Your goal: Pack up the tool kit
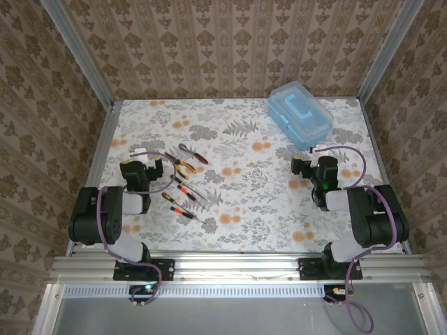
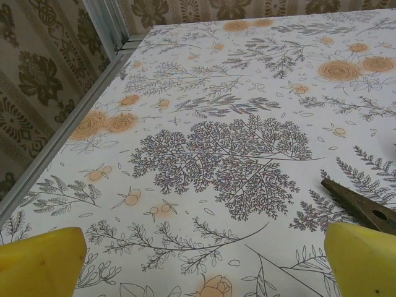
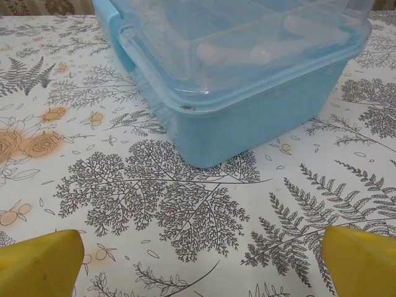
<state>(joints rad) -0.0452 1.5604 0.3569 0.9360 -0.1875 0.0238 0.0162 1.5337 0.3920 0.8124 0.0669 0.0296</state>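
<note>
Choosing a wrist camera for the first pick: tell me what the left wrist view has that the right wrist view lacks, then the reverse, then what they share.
Left wrist: the dark nose of the pliers at the right edge, and the metal frame rail along the table's left side.
Right wrist: the light-blue case, lid closed, straight ahead.
Both: the floral table cover, and a pair of yellow fingers at the bottom corners, left fingers and right fingers, spread wide with nothing between them.
</note>
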